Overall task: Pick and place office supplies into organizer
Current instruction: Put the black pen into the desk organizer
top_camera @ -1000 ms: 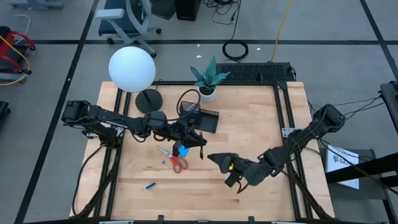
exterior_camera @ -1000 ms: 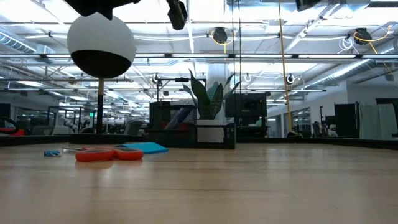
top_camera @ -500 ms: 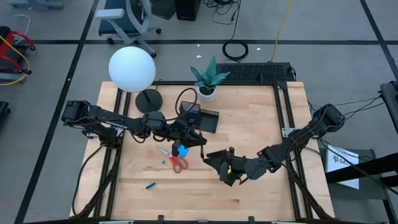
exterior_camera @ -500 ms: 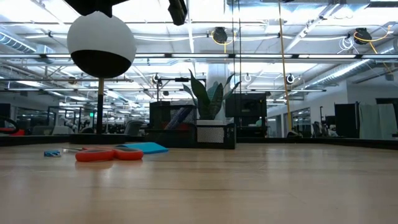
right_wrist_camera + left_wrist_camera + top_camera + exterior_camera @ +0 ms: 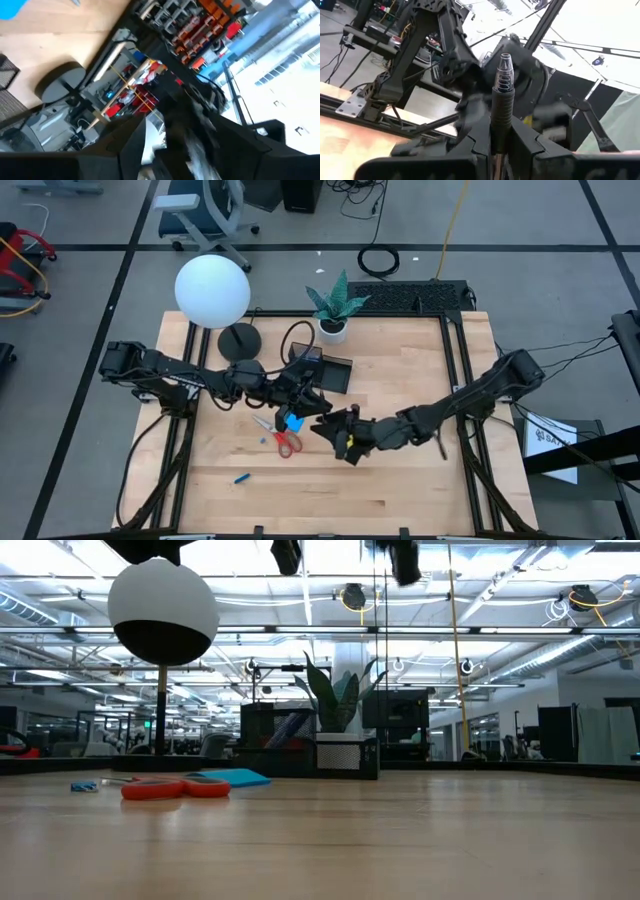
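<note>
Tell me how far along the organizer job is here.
Done: something slanted, possibly pens, already stands in the organizer. In hand: the left jaws are shut on a black pen, held above the table beside the open right jaws. Left: the red scissors, blue note pad and tiny blue piece lie outside the organizer.

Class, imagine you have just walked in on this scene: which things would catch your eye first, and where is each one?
First, the two dark arms meeting above the table's middle: the left gripper, shut on a black pen, faces the open right gripper. Below them on the wood lie red-handled scissors beside a bright blue note pad. At the table's far left corner stands a big white globe lamp, with a potted plant farther right and a black organizer in front of it.
</note>
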Controlling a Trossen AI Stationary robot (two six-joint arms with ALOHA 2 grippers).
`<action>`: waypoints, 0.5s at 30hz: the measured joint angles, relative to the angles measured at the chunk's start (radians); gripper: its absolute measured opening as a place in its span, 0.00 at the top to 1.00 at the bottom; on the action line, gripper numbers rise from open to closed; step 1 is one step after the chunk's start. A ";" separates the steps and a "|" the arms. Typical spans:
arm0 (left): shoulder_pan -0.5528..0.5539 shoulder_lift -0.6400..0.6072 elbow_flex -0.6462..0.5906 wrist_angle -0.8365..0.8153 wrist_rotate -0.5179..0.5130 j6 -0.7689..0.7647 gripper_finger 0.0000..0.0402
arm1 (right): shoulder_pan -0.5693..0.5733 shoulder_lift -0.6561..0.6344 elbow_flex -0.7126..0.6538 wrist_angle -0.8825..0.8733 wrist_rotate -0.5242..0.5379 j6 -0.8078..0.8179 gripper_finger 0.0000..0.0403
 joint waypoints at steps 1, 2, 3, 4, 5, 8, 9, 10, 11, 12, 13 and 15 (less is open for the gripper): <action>0.000 0.000 0.000 0.000 0.000 0.002 0.90 | -0.003 0.018 0.000 0.011 0.000 -0.001 0.50; 0.000 0.000 0.000 -0.004 0.000 0.008 0.90 | -0.006 0.036 0.000 0.027 0.001 -0.002 0.52; 0.000 0.001 0.000 -0.007 0.000 0.014 0.90 | -0.006 0.051 0.000 0.046 0.006 0.002 0.54; 0.000 0.002 0.000 -0.011 0.000 0.021 0.90 | -0.006 0.066 0.000 0.065 0.021 0.005 0.58; 0.001 0.001 0.000 -0.015 0.000 0.022 0.90 | -0.006 0.079 0.000 0.086 0.036 0.007 0.62; 0.002 0.002 0.000 -0.030 -0.006 0.036 0.90 | -0.005 0.107 0.000 0.125 0.081 0.003 0.79; 0.002 0.003 0.000 -0.035 -0.012 0.038 0.90 | -0.004 0.114 0.000 0.141 0.094 0.002 0.85; 0.003 0.003 0.000 -0.038 -0.017 0.037 0.90 | -0.004 0.116 0.001 0.150 0.104 -0.002 0.91; 0.003 0.003 0.000 -0.038 -0.024 0.035 0.90 | -0.003 0.116 0.001 0.150 0.108 -0.010 0.95; 0.004 0.003 0.000 -0.042 -0.025 0.030 0.90 | 0.000 0.116 0.001 0.150 0.114 -0.012 0.97; 0.004 0.003 0.000 -0.045 -0.026 0.029 0.90 | 0.002 0.116 0.001 0.155 0.119 -0.006 0.97; 0.002 0.003 0.000 -0.048 -0.026 0.029 0.90 | 0.005 0.118 0.001 0.172 0.120 0.021 0.97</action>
